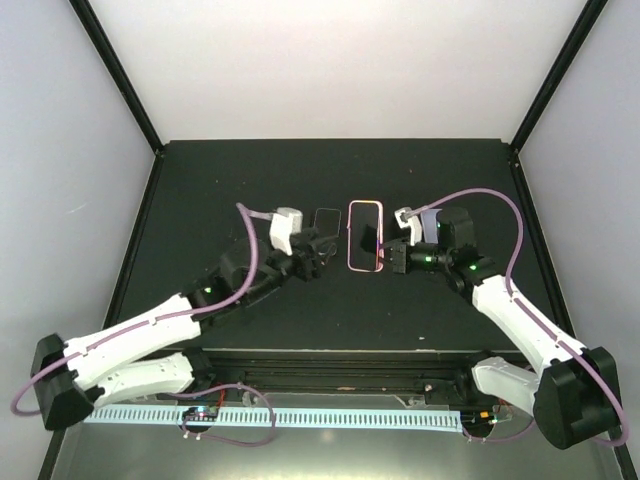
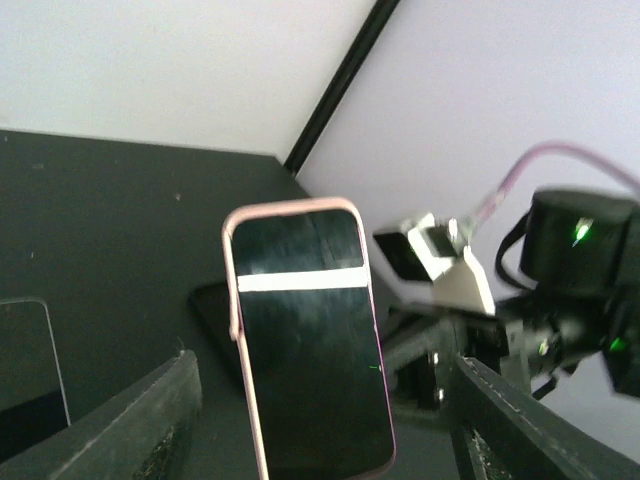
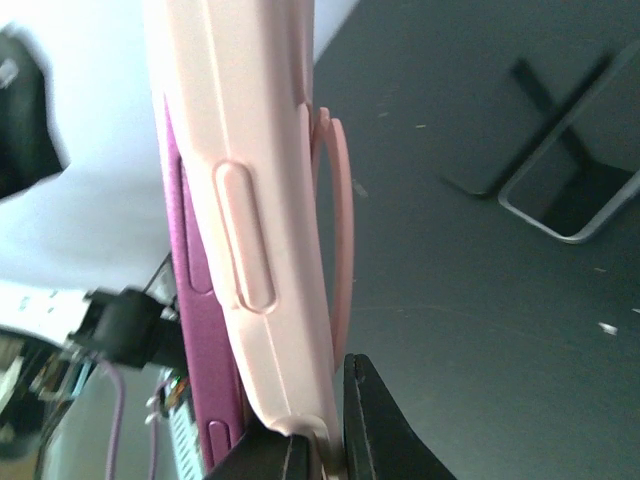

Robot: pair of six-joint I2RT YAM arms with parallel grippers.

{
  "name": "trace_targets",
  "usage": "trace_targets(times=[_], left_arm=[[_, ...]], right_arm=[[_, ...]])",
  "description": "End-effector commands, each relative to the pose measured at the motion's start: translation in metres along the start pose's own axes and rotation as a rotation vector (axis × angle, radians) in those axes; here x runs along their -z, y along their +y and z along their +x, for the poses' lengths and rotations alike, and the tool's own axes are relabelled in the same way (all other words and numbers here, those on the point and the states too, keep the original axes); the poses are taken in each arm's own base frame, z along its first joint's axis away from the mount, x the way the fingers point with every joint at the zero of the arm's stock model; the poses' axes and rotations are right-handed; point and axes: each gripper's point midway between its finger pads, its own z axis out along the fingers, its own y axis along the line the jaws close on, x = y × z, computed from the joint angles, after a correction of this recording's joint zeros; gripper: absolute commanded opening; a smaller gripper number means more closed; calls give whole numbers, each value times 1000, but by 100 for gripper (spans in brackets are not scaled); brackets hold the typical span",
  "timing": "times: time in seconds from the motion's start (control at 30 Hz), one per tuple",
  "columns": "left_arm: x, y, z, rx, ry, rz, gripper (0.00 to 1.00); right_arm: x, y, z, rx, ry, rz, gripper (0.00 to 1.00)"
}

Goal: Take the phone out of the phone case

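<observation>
The right gripper (image 1: pixel 381 256) is clamped on the near end of the pink case (image 3: pixel 265 200) and holds it up off the table (image 1: pixel 240 180). The phone (image 2: pixel 310 370) sits in the case, its dark face toward the left gripper (image 1: pixel 320 244). That gripper's fingers (image 2: pixel 150 420) stand apart on either side of the case without touching it. A dark slab (image 1: pixel 326 221) lies just left of the case.

White arms (image 1: pixel 130 345), black joints, purple cables (image 2: pixel 515 172), green LEDs.

Glossy black phone (image 2: pixel 312 370) in smooth pink case (image 3: pixel 260 200), matt table (image 1: pixel 250 180)
</observation>
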Motion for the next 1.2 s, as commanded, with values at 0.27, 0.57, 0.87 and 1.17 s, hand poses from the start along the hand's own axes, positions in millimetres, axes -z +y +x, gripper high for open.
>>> trace_targets(times=[0.27,0.57,0.87,1.17], left_arm=[[-62,-31,108,-607,249,-208,66],[-90,-17,119,-884,291,-394,65],[-88,-11,113,-998,290,-428,65],[-88,-6,103,-1065,258,-488,64]], right_arm=[[15,-27,-22,-67,-135,219,1],[10,-34,-12,-73,-84,208,1],[7,-29,-10,-74,-65,172,1],[5,-15,-5,-45,-46,83,1]])
